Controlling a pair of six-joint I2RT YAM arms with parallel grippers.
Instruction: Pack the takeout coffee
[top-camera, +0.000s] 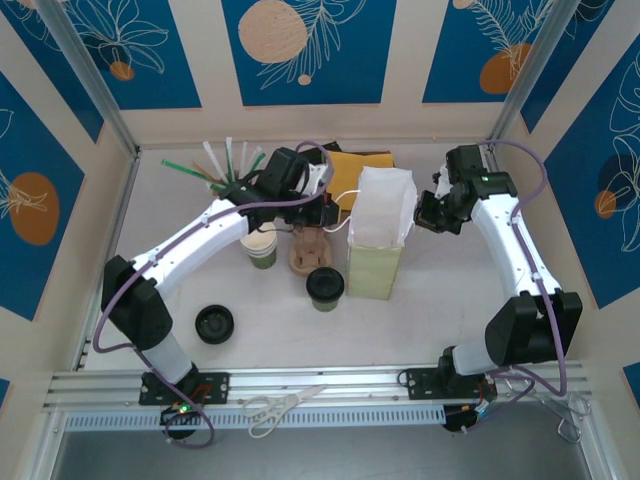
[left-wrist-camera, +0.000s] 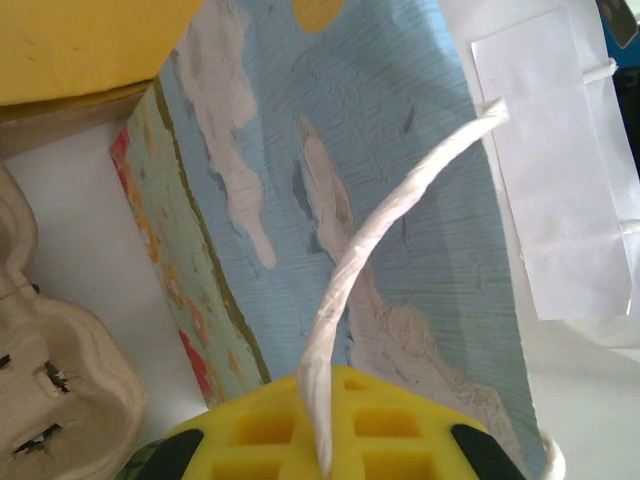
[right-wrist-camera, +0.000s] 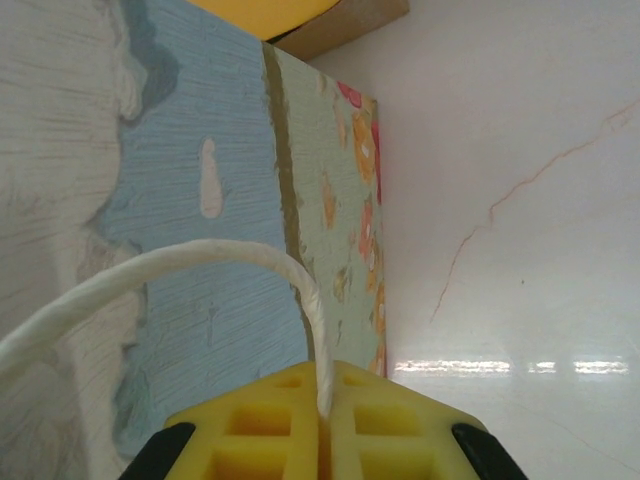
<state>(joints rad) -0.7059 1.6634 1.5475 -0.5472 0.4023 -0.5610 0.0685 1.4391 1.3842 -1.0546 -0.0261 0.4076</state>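
Note:
The takeout coffee (top-camera: 325, 287), a green cup under a black lid, stands on the table just left of the paper bag (top-camera: 378, 230). The bag stands upright with its mouth held apart. At the bag's left rim my left gripper (top-camera: 335, 206) is shut on the bag's white cord handle (left-wrist-camera: 345, 290), which runs down between the yellow pads (left-wrist-camera: 260, 430). My right gripper (top-camera: 426, 214) is at the right rim, shut on the other handle (right-wrist-camera: 300, 280), pinched between its yellow pads (right-wrist-camera: 400, 430). The bag's blue painted side (left-wrist-camera: 400, 200) (right-wrist-camera: 200, 200) is close in both wrist views.
A lidless green cup (top-camera: 262, 248) and a cardboard cup carrier (top-camera: 308, 252) (left-wrist-camera: 50, 370) sit under the left arm. A loose black lid (top-camera: 214, 323) lies front left. Straws (top-camera: 220, 165) and a yellow packet (top-camera: 355, 168) are at the back, scissors (top-camera: 285, 405) on the front rail.

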